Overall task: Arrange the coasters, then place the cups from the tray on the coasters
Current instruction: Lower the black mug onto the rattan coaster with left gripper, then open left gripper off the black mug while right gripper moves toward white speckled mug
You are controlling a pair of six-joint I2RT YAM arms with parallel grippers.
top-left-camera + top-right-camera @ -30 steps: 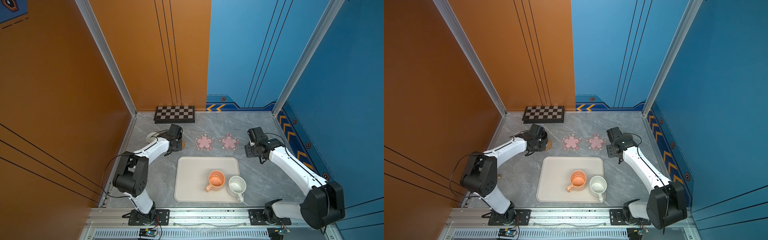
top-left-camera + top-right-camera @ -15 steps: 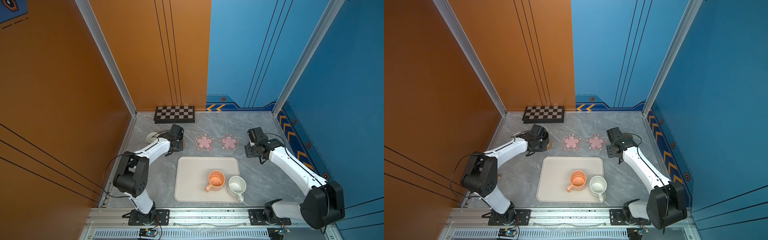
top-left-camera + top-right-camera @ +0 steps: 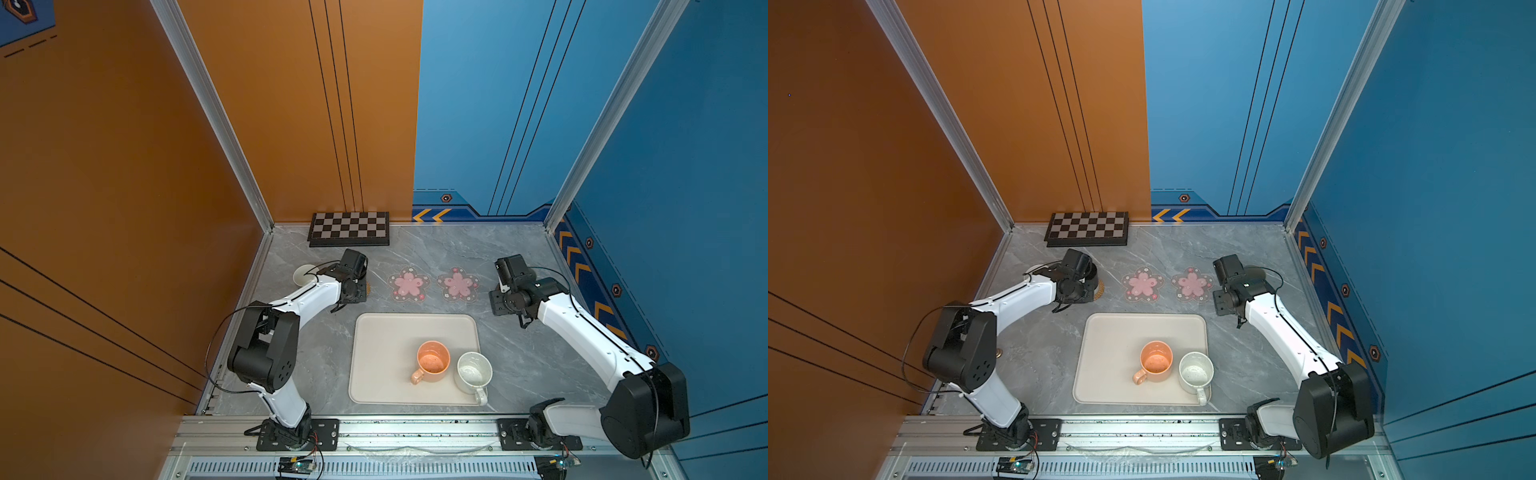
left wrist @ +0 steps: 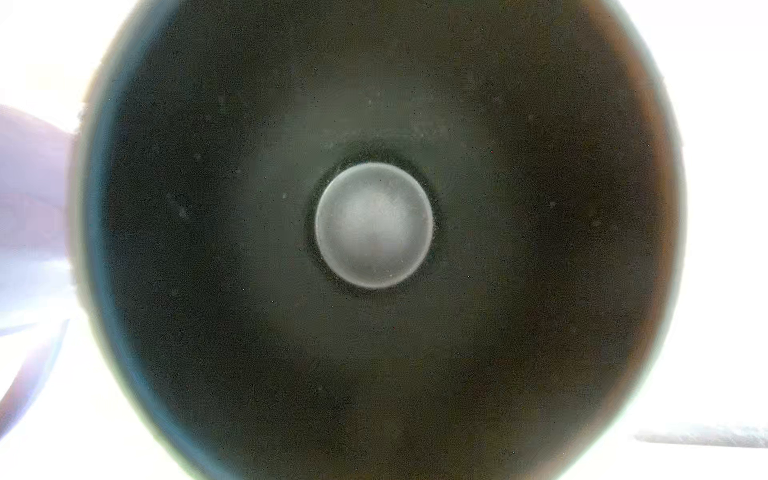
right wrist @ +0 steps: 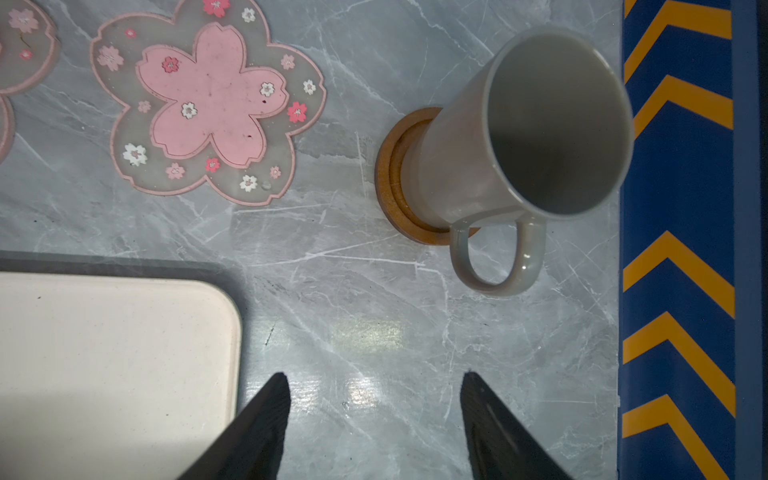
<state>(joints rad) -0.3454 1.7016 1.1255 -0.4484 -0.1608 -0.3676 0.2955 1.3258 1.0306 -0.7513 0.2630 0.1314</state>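
Note:
A black cup (image 4: 374, 224) fills the left wrist view from straight above. In a top view it (image 3: 1092, 273) stands on the tan coaster (image 3: 1101, 289), with my left gripper (image 3: 1077, 291) shut on it and the jaws hidden. The tall grey cup (image 5: 540, 124) stands on the dark-brown coaster (image 5: 390, 183). My right gripper (image 5: 374, 376) hangs open over bare table between that cup and the tray (image 5: 104, 353). Two pink flower coasters (image 3: 409, 283) (image 3: 457, 284) lie bare. The orange cup (image 3: 433, 360) and white speckled cup (image 3: 473, 372) stand in the tray (image 3: 382, 332).
A lavender cup with a white inside (image 3: 304, 275) stands near the left wall, behind the left arm. The checkered board (image 3: 349, 228) lies at the back. A blue wall with yellow chevrons (image 5: 681, 249) runs close beside the grey cup.
The left gripper has edged very slightly to the right at the black cup. The right arm and the cups in the tray have not moved.

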